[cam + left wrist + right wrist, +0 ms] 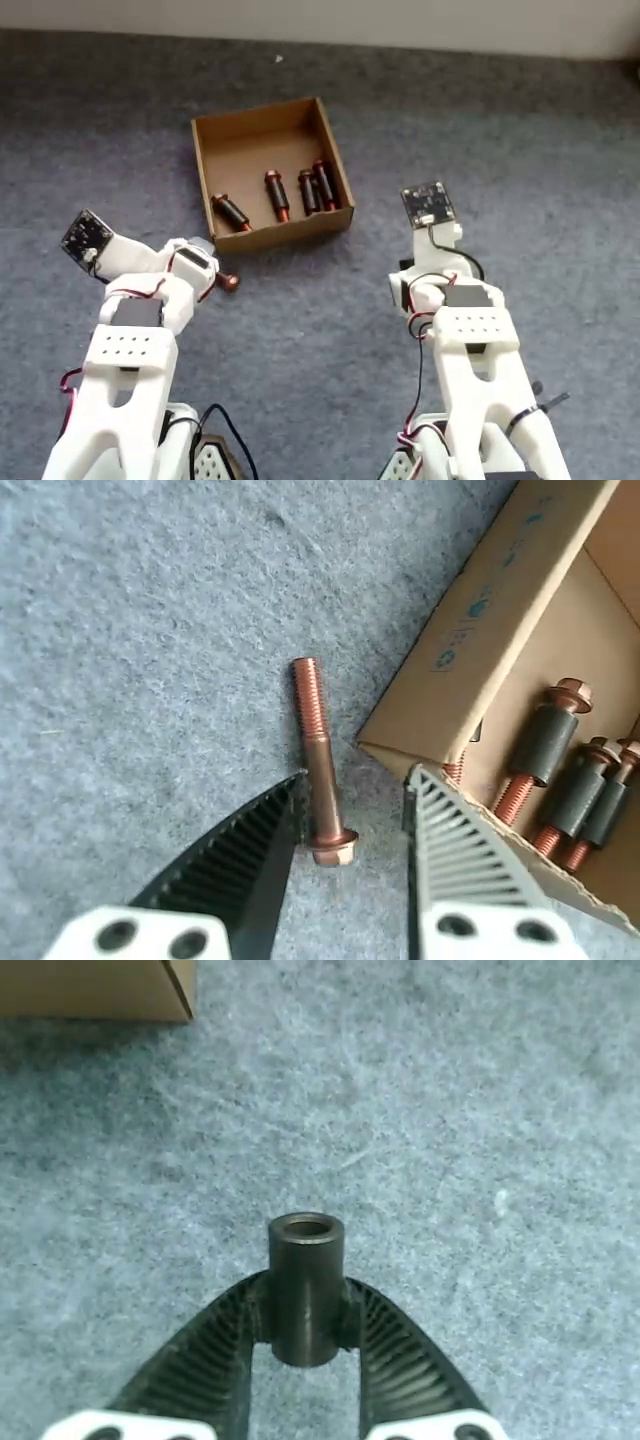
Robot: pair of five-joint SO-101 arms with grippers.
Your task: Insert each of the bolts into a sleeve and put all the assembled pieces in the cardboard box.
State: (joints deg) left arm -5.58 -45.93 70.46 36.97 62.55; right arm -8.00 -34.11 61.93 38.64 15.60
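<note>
**Cardboard box** point(205, 170): open-topped, on the grey carpet point(330, 330). It serves as the reference for every entry below.

**Assembled pieces, four** point(277, 195): inside the box, lying flat in a row along its near wall. Each is a copper bolt through a dark sleeve. Their long axes run roughly from the near wall toward the far wall.

**Loose bolt** point(322, 760): copper, bare, lying flat on the carpet just outside the box's near wall, close to one corner. Its flanged hex head points toward the left gripper and its threaded tip points away from it.

**Left gripper** point(357, 775): low over the carpet beside that same box corner. Its fingers are spread wide and straddle the head end of the loose bolt. One finger point(262, 845) is just beside the shank and the other is nearer the box wall. It grips nothing.

**Sleeve** point(305, 1280): a dark cylinder with one open bore end showing, facing away from the right gripper. Its long axis runs in line with the fingers.

**Right gripper** point(303, 1305): over the carpet, well apart from the box's side wall. Its fingers are closed narrowly on the lower half of the sleeve, one on each side.
</note>
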